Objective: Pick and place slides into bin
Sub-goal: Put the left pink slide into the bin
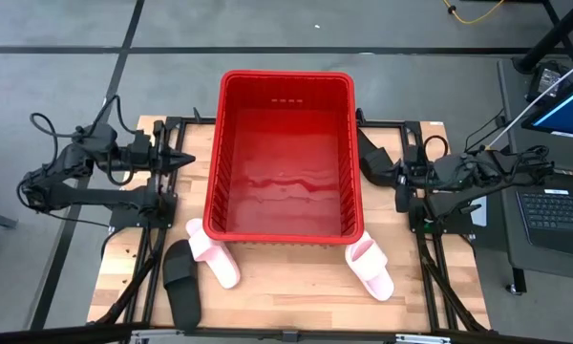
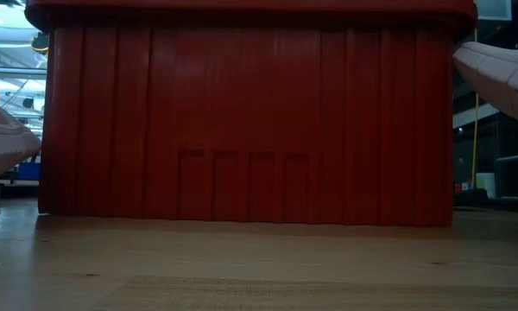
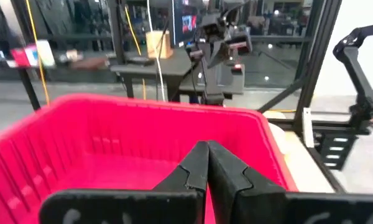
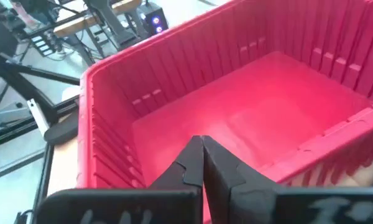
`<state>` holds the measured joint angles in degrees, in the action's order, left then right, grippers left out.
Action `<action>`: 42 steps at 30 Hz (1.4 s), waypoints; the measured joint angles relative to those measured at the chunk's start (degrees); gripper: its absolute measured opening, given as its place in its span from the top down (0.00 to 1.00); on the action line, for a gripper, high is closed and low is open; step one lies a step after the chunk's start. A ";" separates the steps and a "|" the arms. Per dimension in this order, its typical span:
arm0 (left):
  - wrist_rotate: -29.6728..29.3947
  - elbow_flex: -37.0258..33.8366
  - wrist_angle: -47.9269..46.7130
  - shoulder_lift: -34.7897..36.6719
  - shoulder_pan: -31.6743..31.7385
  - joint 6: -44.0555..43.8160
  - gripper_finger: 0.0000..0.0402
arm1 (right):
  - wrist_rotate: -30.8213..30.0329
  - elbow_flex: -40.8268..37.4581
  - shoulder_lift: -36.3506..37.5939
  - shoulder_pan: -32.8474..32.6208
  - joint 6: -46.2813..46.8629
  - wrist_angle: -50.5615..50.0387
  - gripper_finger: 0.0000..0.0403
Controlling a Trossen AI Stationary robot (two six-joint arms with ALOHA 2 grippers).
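The red bin [image 1: 285, 158] stands in the middle of the wooden table; the wrist views show nothing inside it [image 4: 255, 106]. One pale pink slide [image 1: 213, 253] lies at its near left corner and another [image 1: 371, 268] at its near right corner, each with its far end up against the bin. A black slide [image 1: 181, 282] lies flat on the table beside the left pink one. My left gripper [image 1: 189, 158] hovers shut just left of the bin, pointing at it. My right gripper [image 1: 365, 139] hovers shut by the bin's right rim. Neither holds anything.
A dark metal frame [image 1: 153, 277] runs along both sides of the table. Bare wood [image 1: 296, 287] lies between the slides in front of the bin. A laptop [image 1: 554, 205] and cables sit off the table's right side.
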<state>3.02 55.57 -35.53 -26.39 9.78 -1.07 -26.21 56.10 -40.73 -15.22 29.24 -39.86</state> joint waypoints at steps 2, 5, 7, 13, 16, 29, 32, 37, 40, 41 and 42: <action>1.48 0.00 -1.44 0.00 0.02 -2.54 0.99 | 0.78 0.00 0.00 -0.02 0.26 -0.14 0.99; 3.87 0.00 -3.56 0.00 0.00 -4.28 1.00 | 0.91 0.00 0.00 -0.02 0.21 -0.17 0.99; 4.89 0.00 -5.01 0.00 0.00 -4.44 0.99 | 0.91 0.00 0.00 -0.02 0.17 -0.17 0.99; 5.32 0.00 -8.57 0.00 0.01 -10.55 0.96 | 0.95 0.00 0.00 -0.02 0.02 -0.24 0.99; 5.34 0.00 -10.93 0.00 0.00 -13.24 0.93 | 1.00 0.00 0.00 -0.02 -0.01 -0.33 0.99; 5.33 0.00 -18.21 0.02 0.00 -15.71 0.73 | 2.48 0.00 -0.02 -0.02 -1.01 -0.28 0.99; 5.72 0.00 -23.12 0.00 0.00 -16.24 0.69 | 2.48 0.00 -0.02 -0.02 -0.34 -0.26 0.99; 6.58 0.00 -25.13 0.00 0.01 -18.81 0.68 | 2.50 0.00 -0.02 -0.02 1.98 -0.25 0.99; 8.26 -0.01 -25.16 -0.01 0.02 -19.92 0.68 | 2.50 0.00 -0.02 -0.02 2.03 -0.21 0.99; 8.85 -0.11 -25.13 -0.11 0.00 -20.73 0.67 | 2.49 0.00 -0.04 -0.02 2.02 -0.23 0.99; 9.21 -0.34 -25.26 -0.20 0.00 -21.64 0.67 | 2.46 0.00 -0.17 -0.02 2.03 -0.21 0.99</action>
<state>12.23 55.23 -60.79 -26.59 9.78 -22.70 -23.75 56.10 -40.90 -15.25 31.27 -40.07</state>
